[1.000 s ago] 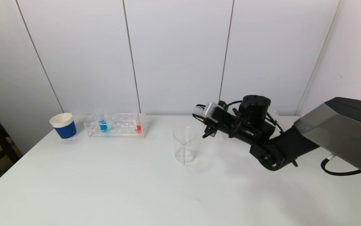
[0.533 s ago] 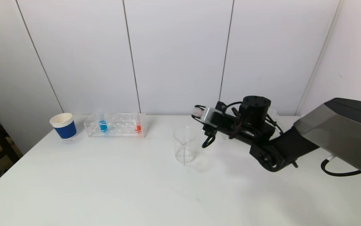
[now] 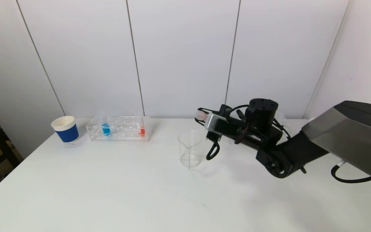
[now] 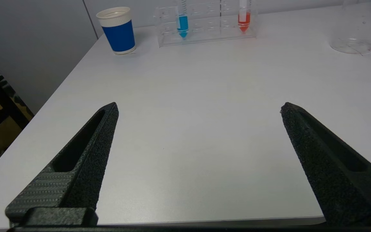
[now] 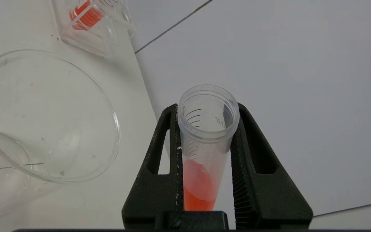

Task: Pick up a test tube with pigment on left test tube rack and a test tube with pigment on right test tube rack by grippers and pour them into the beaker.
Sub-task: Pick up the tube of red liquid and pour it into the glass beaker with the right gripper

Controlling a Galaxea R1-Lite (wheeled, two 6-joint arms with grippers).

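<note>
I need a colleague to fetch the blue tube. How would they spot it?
On the white table, find the clear rack beside the blue cup. The tube stands at its cup-side end; its liquid is blue, unlike the orange tube opposite.

A laboratory-style test bench is shown.
A glass beaker (image 3: 190, 149), a clear test tube rack (image 3: 119, 128) with blue- and orange-filled tubes and a paper cup (image 3: 65, 129) are set on a plain white tabletop (image 3: 124, 190), which is backed by bare white wall panels (image 3: 179, 58).
</note>
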